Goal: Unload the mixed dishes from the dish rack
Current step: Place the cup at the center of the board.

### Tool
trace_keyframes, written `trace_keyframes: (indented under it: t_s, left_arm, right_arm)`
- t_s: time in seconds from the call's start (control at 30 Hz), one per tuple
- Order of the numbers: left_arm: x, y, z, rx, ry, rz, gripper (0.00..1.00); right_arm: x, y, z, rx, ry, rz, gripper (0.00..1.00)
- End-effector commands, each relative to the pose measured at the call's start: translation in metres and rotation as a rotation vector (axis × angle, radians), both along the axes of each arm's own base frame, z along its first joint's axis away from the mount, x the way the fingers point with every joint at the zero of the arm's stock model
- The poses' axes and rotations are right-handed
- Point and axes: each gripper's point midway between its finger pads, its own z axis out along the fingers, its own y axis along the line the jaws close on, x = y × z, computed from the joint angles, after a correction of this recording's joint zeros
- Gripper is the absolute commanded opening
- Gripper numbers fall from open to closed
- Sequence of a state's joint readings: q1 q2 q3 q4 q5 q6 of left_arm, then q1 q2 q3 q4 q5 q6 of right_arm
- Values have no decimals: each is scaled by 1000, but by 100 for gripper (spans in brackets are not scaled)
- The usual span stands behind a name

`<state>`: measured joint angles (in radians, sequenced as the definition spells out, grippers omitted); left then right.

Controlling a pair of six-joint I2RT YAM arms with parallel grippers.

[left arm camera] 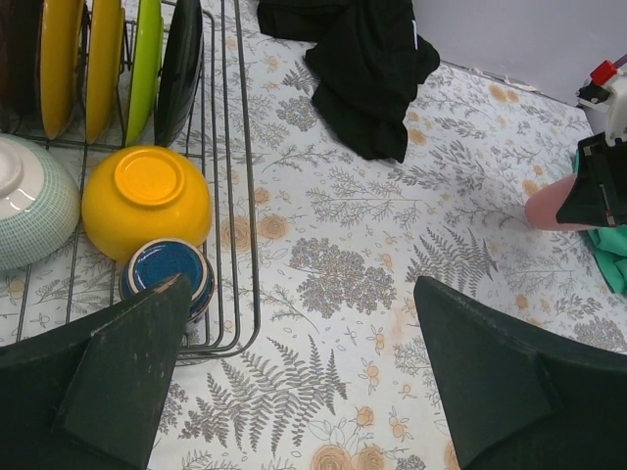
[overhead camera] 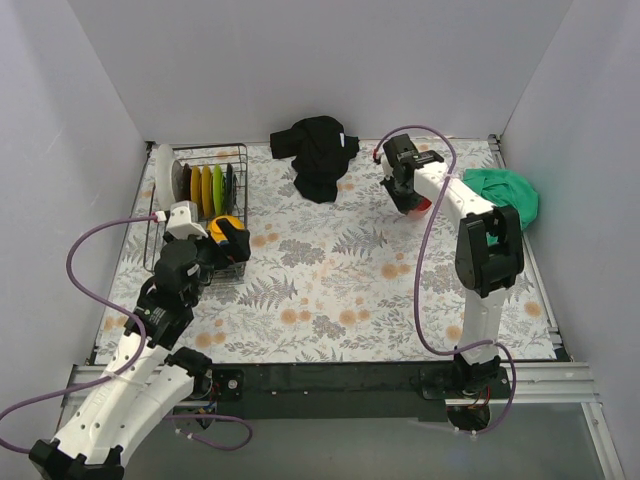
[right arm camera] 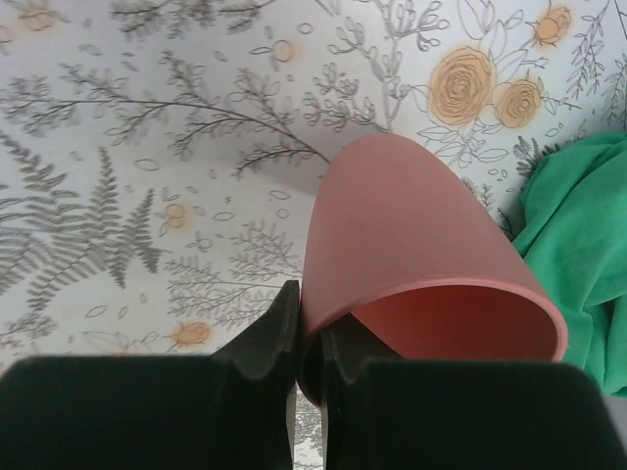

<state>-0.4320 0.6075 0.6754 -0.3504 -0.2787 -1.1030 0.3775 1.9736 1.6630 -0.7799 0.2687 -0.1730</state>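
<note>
Your left claw (left arm camera: 304,377) hangs with its jaws wide apart, gripping nothing, over the near right corner of the dish rack (left arm camera: 240,196). One finger is above the rack's wires and the other is above the flowered desk (left arm camera: 392,245) outside it. Close under the finger over the rack sits the dark blue mug (left arm camera: 167,272). Just beside the mug is the orange bowl (left arm camera: 147,201), turned base up, with the white bowl (left arm camera: 29,201) next to it. Behind them, two yellow plates (left arm camera: 54,59), a green plate (left arm camera: 145,59) and a black plate (left arm camera: 181,64) stand upright in the dividers.

Your right claw (right arm camera: 312,352) is clamped on the wall of the pink-red cup (right arm camera: 421,245), with one finger outside and one inside the rim. The cup is tilted, its mouth towards the wrist camera. It is at the far right of the desk, just beside the green cloth (right arm camera: 578,245) and well apart from the rack. You cannot tell whether it touches the desk. The black cloth (overhead camera: 318,155) lies at the far edge, between rack and cup.
</note>
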Motion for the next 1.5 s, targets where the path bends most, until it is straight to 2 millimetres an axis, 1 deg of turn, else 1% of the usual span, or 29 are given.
trace_keyframes:
  t_s: [0.0,0.07,0.1,0.23,0.33,0.5,0.6,0.63,0.7,0.73,0.83,0.9,0.93,1.1,1.13,1.2,1.23,1.27,1.3,1.33,1.37,1.4,1.43,1.47]
  left_arm:
    - [-3,3,-4,24,1,9,98]
    - [-3,3,-4,23,-1,6,98]
    - [-4,2,-3,22,-2,0,98]
    - [-4,0,-5,22,2,-11,98]
    - [-4,-1,-6,22,8,-12,98]
    - [-4,-2,-7,21,10,-19,98]
    - [-4,-3,-7,21,10,-21,98]
    - [-4,-2,-8,22,13,-21,98]
    - [-4,-3,-9,21,15,-23,98]
    - [-4,-4,-9,21,16,-25,98]
    - [-4,-3,-9,22,17,-23,98]
    - [-3,-4,-10,22,20,-23,98]
    - [-3,-4,-10,22,20,-23,98]
    - [-3,-3,-12,26,27,-18,98]
    - [-2,-3,-13,26,28,-15,98]
    - [-2,-3,-16,31,40,-12,98]
    - [-1,-2,-17,32,43,-9,98]
    - [0,-2,-19,34,54,-3,98]
    - [1,-2,-21,34,61,4,98]
    - [1,-1,-24,38,76,10,98]
    - [2,0,-25,32,84,20,98]
    - [3,-1,-30,36,106,26,98]
    - [3,0,-30,34,119,36,98]
    - [5,1,-32,28,133,50,98]
  right_arm:
    - [23,-22,19,-11,-33,-35,1]
    - [25,-29,9,-6,-1,-44,1]
    - [28,-30,11,-1,-2,-45,1]
    - [32,-36,0,27,27,-53,1]
    - [33,-34,-4,58,41,-49,1]
    - [39,-37,-8,84,49,-56,2]
    - [43,-40,-6,85,46,-68,14]
    - [43,-40,-4,84,42,-67,23]
    - [43,-39,-1,92,36,-71,32]
    - [43,-38,3,97,29,-74,40]
    - [42,-38,12,109,10,-78,54]
    - [42,-37,18,118,-2,-82,59]
    - [42,-36,25,126,-16,-81,62]
    - [39,-32,50,158,-69,-93,73]
    - [37,-30,61,170,-92,-98,75]
    - [34,-28,73,178,-120,-106,78]
    - [29,-26,84,194,-143,-115,80]
    - [27,-25,90,197,-161,-118,82]
    - [24,-24,106,211,-206,-120,83]
    - [18,-24,105,200,-209,-125,89]
    - [13,-22,109,209,-223,-135,90]
    - [7,-21,125,229,-264,-132,93]
    - [6,-17,133,250,-302,-130,94]
    - [-3,-17,126,263,-291,-142,95]
